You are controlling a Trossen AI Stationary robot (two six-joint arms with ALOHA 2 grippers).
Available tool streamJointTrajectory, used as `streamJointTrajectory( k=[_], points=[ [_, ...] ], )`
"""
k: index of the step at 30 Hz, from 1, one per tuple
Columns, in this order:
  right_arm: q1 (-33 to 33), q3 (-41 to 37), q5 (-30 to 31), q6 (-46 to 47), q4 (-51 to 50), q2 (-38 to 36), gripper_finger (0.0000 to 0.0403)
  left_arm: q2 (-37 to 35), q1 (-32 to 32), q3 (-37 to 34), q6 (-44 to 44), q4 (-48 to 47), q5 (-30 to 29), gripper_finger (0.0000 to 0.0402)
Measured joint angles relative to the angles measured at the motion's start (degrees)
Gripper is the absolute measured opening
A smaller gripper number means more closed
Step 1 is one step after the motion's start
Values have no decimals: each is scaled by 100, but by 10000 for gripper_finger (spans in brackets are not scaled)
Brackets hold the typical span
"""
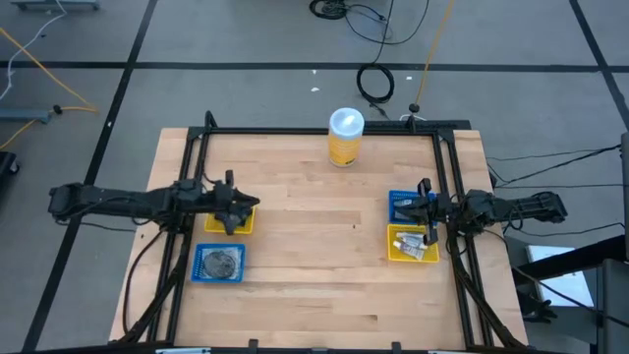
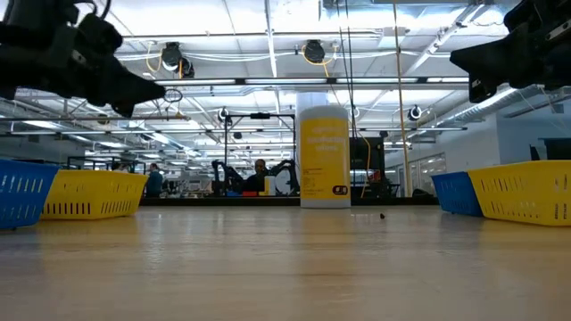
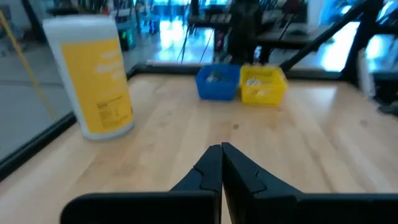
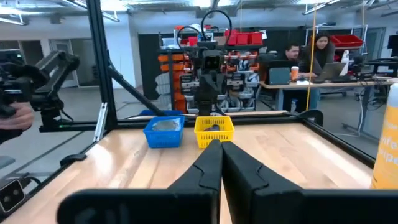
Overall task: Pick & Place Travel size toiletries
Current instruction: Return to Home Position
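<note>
Dark-grey discs (image 1: 218, 262) lie in the blue tray (image 1: 200, 273) at the table's left. Small whitish tubes (image 1: 411, 243) lie in the yellow tray (image 1: 395, 256) at the right. My left gripper (image 1: 239, 208) hovers shut over the left yellow tray (image 1: 246, 226), and its fingers (image 3: 211, 163) meet with nothing between them. My right gripper (image 1: 428, 214) hovers shut over the right blue tray (image 1: 398, 202), also empty (image 4: 219, 146). In the low view both grippers (image 2: 111, 76) (image 2: 500, 62) hang well above the table.
A tall yellow canister with a white lid (image 1: 345, 136) stands near the table's far edge, in the middle. A black frame (image 1: 324, 129) runs around the wooden table. Bare wood lies between the two tray pairs. People sit at desks in the room beyond (image 4: 305, 56).
</note>
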Motion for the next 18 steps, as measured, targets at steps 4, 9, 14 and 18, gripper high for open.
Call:
streamJointTrajectory(
  k=[4, 9, 14, 18],
  points=[
    [0, -1, 0, -1, -2, 0, 4, -896, 0, -186, -40, -483, 174, 8],
    [0, -5, 0, -1, -2, 0, 2, -1837, -4, -194, -58, -1440, 529, 5],
    [0, -5, -2, -1, 0, 0, 4, -2627, -4, -194, -35, -2099, 841, 2],
    [0, -5, -2, -1, 0, 0, 2, -3238, -4, -198, -23, -2769, 842, 4]
  ],
)
